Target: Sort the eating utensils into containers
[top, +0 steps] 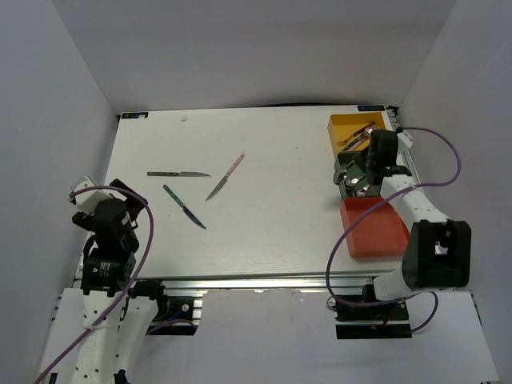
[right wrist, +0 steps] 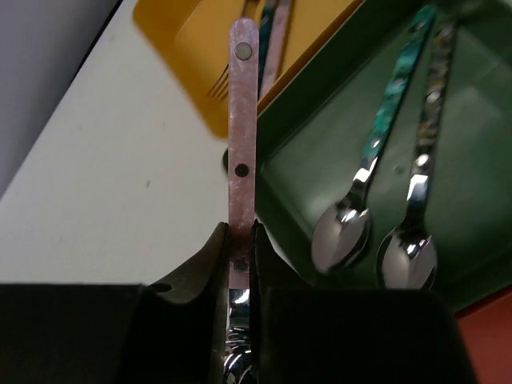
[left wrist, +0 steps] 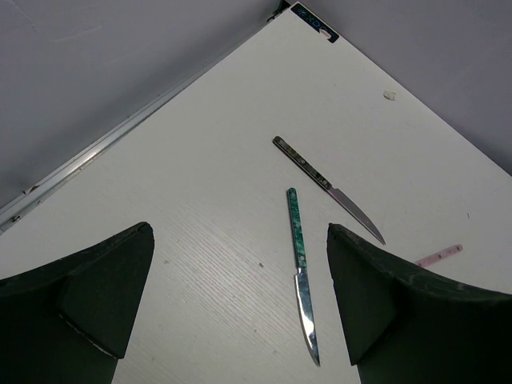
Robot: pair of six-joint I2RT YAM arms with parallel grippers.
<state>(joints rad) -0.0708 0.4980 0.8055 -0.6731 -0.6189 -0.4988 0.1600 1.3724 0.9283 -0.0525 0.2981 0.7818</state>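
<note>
- The right gripper (right wrist: 240,244) is clamped on a pink-handled utensil (right wrist: 242,120). The handle is flat, mottled pink, with three rivets and a rounded end. The silver head is hidden between the fingers, so I cannot tell its kind.
- It hangs at the right edge of the surface (top: 280,208), over the left rim of the dark green bin (right wrist: 320,160).
- That bin holds a teal-handled spoon (right wrist: 376,152) and a dark patterned spoon (right wrist: 420,160), side by side with shiny bowls.
- The yellow bin (top: 340,126) sits in the far right corner, with fork tines (right wrist: 218,84) showing inside.
- The red-orange bin (top: 376,232) lies on the near side of the green one.
- Three knives lie apart on the left half: a dark patterned knife (top: 178,174), a teal knife (top: 185,206) and a pink knife (top: 225,178).
- The left gripper (left wrist: 240,232) is spread wide at the near left corner, holding nothing.
- A wide stretch of surface separates the knives from the bins.
- Grey walls (top: 48,120) stand close along the left, far and right edges.
</note>
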